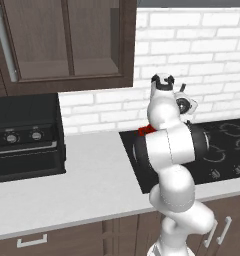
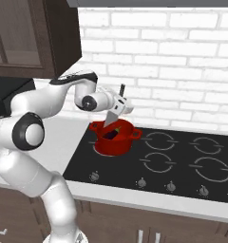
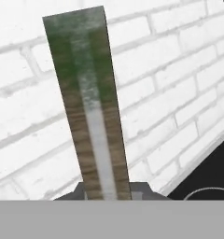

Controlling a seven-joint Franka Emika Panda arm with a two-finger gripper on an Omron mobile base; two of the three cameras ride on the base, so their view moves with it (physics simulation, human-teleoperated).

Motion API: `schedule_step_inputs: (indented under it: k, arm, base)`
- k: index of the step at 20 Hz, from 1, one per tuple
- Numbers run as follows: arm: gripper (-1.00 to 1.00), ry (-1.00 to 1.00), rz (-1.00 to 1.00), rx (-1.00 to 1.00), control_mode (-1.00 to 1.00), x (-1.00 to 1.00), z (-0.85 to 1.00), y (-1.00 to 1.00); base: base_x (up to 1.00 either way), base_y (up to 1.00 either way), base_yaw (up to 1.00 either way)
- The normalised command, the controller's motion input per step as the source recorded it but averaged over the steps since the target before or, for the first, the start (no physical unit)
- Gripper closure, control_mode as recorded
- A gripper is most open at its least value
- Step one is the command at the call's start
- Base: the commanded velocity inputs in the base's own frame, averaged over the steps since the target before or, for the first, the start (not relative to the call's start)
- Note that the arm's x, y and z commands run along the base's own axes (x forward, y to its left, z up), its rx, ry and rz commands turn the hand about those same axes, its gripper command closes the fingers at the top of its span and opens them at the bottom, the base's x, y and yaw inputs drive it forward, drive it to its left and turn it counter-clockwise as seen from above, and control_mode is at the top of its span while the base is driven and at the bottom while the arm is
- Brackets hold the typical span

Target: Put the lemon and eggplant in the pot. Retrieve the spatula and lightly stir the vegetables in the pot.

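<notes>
White brick wall [image 2: 182, 61] (black cooktop [image 2: 182, 161] below)

The pot [image 2: 114, 140] was red, the eggplant [image 2: 112, 133] dark purple, the spatula [image 3: 91, 112] wood-brown fading to green, the wall [image 2: 182, 57] white brick.

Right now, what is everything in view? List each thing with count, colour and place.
pot: one, red, on the cooktop's back-left burner.
eggplant: one, dark purple, inside the pot.
spatula: one, wooden with pale centre stripe, held in the tool, blade dipping into the pot.
cooktop: one, black, set in the counter.
counter: one, light grey.
microwave: one, black, on the counter's left.
wall cabinets: dark brown, above.
brick wall: white, behind.
tool: one, white, above the pot.
</notes>
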Motion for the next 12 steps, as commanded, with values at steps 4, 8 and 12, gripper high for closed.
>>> schedule_step_inputs:
  k: [4,8,12]
  arm:
    - [1.00,0.00,-0.07,0.00,-1.00,0.28,-0.35,-0.48]
    - [1.00,0.00,-0.07,0.00,-1.00,0.03,-0.58,-0.12]
    - [1.00,0.00,-0.06,0.00,-1.00,-0.22,-0.82,0.10]
  base:
    - [0.00,0.00,0.00]
    - [0.00,0.00,0.00]
    - [0.00,0.00,0.00]
